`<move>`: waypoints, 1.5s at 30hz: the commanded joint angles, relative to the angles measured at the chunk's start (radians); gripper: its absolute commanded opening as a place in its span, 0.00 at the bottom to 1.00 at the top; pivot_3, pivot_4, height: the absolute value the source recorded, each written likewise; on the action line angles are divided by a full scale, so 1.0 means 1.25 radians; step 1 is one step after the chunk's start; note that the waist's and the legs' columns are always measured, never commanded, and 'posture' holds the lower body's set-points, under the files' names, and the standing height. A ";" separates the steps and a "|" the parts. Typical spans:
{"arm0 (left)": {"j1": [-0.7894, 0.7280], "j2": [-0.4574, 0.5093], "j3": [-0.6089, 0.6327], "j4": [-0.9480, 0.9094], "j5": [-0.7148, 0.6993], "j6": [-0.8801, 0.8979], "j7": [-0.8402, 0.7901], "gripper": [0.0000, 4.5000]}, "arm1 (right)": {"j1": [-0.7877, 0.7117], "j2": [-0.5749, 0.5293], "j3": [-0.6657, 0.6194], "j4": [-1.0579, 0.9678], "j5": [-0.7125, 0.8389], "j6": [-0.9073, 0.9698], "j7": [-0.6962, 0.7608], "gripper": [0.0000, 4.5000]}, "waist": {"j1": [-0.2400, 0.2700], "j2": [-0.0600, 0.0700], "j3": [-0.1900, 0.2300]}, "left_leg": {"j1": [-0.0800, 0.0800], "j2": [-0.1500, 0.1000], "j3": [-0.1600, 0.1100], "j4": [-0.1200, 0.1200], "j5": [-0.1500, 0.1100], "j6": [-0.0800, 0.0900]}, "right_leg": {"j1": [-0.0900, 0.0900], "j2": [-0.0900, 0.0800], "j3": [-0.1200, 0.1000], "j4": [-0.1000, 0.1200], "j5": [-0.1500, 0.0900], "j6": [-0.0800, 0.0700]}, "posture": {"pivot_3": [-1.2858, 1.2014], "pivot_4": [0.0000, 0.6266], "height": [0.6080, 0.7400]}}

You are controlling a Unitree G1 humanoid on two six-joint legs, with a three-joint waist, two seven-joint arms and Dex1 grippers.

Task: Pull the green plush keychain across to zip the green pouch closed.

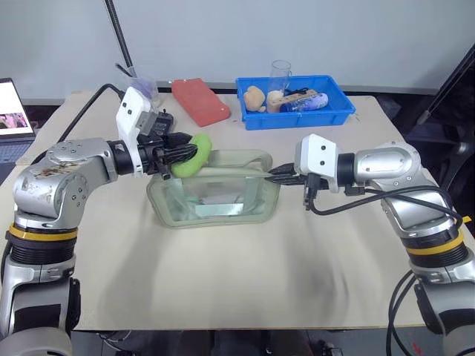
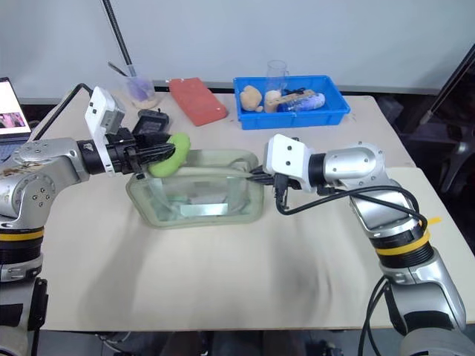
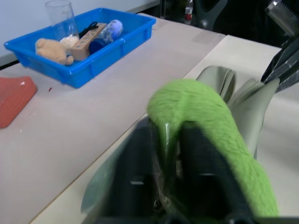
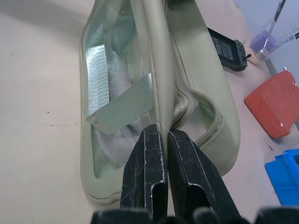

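The green pouch [image 1: 215,199] lies in the middle of the table, its clear side facing me and its top zipper running left to right. At its left end sits the green plush keychain [image 1: 194,165], a fuzzy lime ring. My left gripper [image 1: 187,153] is right at the ring. In the left wrist view its fingers [image 3: 140,158] stand apart with a narrow gap, and the plush keychain [image 3: 210,126] drapes over their tips and one side. My right gripper [image 4: 164,135] is shut on a pale green strap at the right end of the pouch [image 4: 201,79].
A blue tray [image 1: 297,120] with a glass and small items stands at the back right. A red block [image 1: 200,101], a black adapter [image 1: 159,122] and a clear cup [image 1: 145,87] sit behind the pouch. A laptop [image 1: 13,119] is at the far left.
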 commanded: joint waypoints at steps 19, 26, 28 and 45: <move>0.215 0.246 0.208 -0.076 0.006 -0.047 -0.189 0.98 | -0.017 0.016 -0.016 0.016 -0.009 -0.031 -0.002 0.00 | -0.004 0.000 0.000 | 0.000 0.001 0.000 0.000 0.000 0.000 | -0.001 0.000 0.000 0.000 -0.003 0.004 | 0.52 0.24 1.00; 0.354 0.162 0.167 -0.133 0.104 -0.177 -0.121 0.98 | -0.020 0.017 -0.018 0.003 -0.001 -0.018 0.002 0.00 | 0.005 0.000 0.000 | 0.000 0.002 0.001 -0.001 0.000 0.000 | -0.002 0.000 -0.001 0.000 -0.003 0.000 | 0.52 0.24 1.00; 0.339 0.137 0.150 -0.123 0.125 -0.206 -0.099 0.93 | -0.019 0.016 -0.018 0.000 0.001 -0.016 0.004 0.00 | 0.006 0.000 0.000 | 0.000 0.002 0.001 -0.001 0.000 0.000 | -0.001 0.000 -0.001 0.000 -0.003 0.000 | 0.52 0.24 1.00; 0.281 0.137 0.083 -0.048 0.199 -0.304 -0.125 0.00 | -0.020 0.000 -0.033 -0.040 0.055 0.086 0.040 0.09 | 0.000 0.000 0.000 | 0.000 0.002 0.001 -0.001 0.000 0.000 | -0.001 0.001 -0.001 0.000 -0.002 -0.001 | 0.52 0.24 1.00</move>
